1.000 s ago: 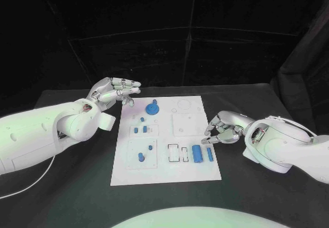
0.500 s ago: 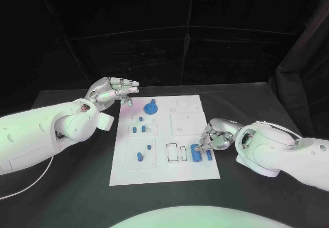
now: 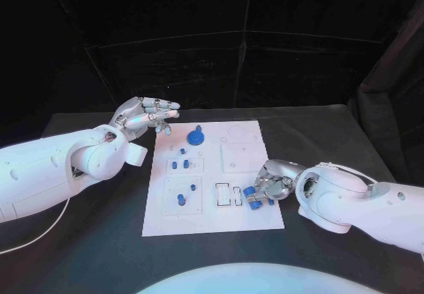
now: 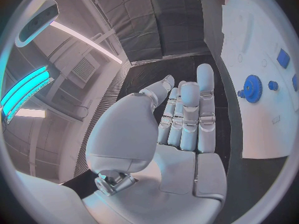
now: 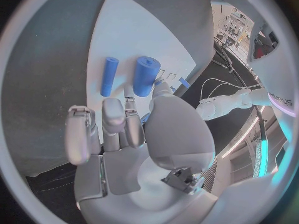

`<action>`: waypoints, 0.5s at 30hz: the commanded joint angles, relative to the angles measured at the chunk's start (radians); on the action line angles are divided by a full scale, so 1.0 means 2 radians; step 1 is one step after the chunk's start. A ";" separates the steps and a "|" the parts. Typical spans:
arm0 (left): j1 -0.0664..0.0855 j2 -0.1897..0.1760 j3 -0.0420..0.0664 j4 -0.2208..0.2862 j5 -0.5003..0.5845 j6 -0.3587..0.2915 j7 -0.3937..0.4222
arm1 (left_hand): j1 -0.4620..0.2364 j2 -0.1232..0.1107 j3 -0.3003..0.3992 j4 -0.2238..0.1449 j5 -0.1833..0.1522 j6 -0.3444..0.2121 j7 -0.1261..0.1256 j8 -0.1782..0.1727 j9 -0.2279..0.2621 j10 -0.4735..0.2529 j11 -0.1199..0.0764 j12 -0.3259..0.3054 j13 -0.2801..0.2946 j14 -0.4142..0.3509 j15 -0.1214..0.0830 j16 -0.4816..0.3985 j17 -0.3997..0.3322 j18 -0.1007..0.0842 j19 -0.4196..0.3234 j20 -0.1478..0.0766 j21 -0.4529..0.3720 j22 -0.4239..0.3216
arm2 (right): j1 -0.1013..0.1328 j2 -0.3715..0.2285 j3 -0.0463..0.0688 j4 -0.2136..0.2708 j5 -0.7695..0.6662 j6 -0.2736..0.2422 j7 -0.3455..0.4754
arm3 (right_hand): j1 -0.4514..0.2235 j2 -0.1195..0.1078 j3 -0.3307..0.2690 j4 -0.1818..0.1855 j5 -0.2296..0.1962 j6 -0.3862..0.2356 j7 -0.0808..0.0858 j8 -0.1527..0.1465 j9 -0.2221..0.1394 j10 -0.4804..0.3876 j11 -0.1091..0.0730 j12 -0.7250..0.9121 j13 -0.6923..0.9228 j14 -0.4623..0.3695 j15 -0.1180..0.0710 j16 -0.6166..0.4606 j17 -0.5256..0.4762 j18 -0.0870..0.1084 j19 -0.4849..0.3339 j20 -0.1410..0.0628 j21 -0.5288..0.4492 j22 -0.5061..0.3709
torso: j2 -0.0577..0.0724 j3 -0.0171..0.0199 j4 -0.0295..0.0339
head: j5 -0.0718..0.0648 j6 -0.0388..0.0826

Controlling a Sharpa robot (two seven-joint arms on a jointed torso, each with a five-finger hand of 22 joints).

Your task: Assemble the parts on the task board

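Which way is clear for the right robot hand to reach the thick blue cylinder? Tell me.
Probably yes: the right robot hand hovers right at the thick blue cylinder, fingers above it; only the thin blue cylinder lies beside it, nothing between.

The task board [image 3: 238, 223] is a white rectangular plate lying flat, with small blue parts on it. A blue gear [image 3: 196, 138] sits near its far edge (a smaller knob beside it). Two blue cylinders [image 5: 146, 75], one thick and one thin, lie side by side near the board's right edge.
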 commanded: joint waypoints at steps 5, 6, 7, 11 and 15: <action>0.001 -0.001 0.000 0.001 0.002 0.005 0.004 | 0.002 0.004 -0.004 0.000 0.000 -0.004 -0.001 0.003 0.000 -0.003 -0.001 0.002 0.001 -0.003 0.001 -0.001 0.000 0.007 -0.001 0.001 -0.003 -0.001 | -0.005 0.011 -0.001 -0.009 -0.028 0.012 -0.017 | -0.002 0.000 0.002 0.001 -0.003 0.003 -0.003 0.003 0.002 0.024 -0.002 0.000 0.072 0.008 -0.002 0.001 0.001 -0.004 0.015 -0.002 0.002 0.045 | 0.000 -0.0007 0.0007 | 0.001 -0.001; 0.001 -0.001 0.000 0.001 0.002 0.006 0.004 | 0.002 0.004 -0.004 0.000 0.000 -0.004 -0.001 0.003 0.000 -0.003 -0.001 0.002 0.001 -0.003 0.001 -0.001 0.000 0.007 -0.001 0.001 -0.003 -0.001 | -0.007 0.012 -0.001 -0.009 -0.030 0.013 -0.018 | -0.001 0.000 0.002 0.000 -0.003 0.003 -0.003 0.004 0.003 0.024 -0.002 0.000 0.072 0.008 -0.002 0.001 0.001 -0.004 0.015 -0.002 0.002 0.046 | 0.000 -0.0008 0.0010 | 0.001 -0.001; 0.001 -0.001 0.000 0.001 0.002 0.006 0.003 | 0.002 0.004 -0.004 0.000 0.000 -0.004 -0.001 0.003 0.000 -0.003 -0.001 0.002 0.001 -0.003 0.001 -0.001 0.000 0.007 -0.001 0.001 -0.003 -0.001 | -0.008 0.013 -0.001 -0.009 -0.033 0.014 -0.018 | 0.003 0.001 0.004 -0.001 -0.003 0.003 -0.003 0.004 0.004 0.024 -0.003 -0.001 0.072 0.008 -0.002 0.001 0.001 -0.004 0.015 -0.002 0.002 0.046 | 0.000 -0.0007 0.0010 | 0.001 -0.001; 0.001 -0.002 0.000 0.001 0.002 0.007 0.003 | 0.002 0.003 -0.004 0.000 0.000 -0.004 0.000 0.003 0.000 -0.004 -0.001 0.003 0.000 -0.003 0.001 -0.001 0.000 0.007 0.000 0.001 -0.003 -0.001 | -0.011 0.014 -0.001 -0.008 -0.037 0.008 -0.020 | 0.019 0.008 0.008 -0.006 0.024 0.005 -0.005 0.008 0.009 0.024 -0.004 -0.002 0.072 0.008 -0.003 0.000 0.001 -0.004 0.015 -0.004 0.002 0.046 | -0.001 -0.0007 -0.0001 | 0.001 -0.001; 0.001 -0.002 0.000 0.001 0.002 0.007 0.002 | 0.002 0.003 -0.004 0.000 0.000 -0.004 0.000 0.003 0.000 -0.004 -0.001 0.003 0.000 -0.003 0.001 -0.001 0.000 0.007 0.000 0.001 -0.003 -0.001 | -0.012 0.009 0.000 -0.002 -0.025 -0.013 -0.019 | 0.030 0.021 0.005 -0.012 0.066 0.009 -0.007 0.013 0.016 0.024 -0.006 -0.003 0.074 0.047 -0.006 0.192 0.228 -0.004 0.016 -0.006 0.002 0.048 | -0.001 -0.0006 -0.0009 | 0.002 -0.001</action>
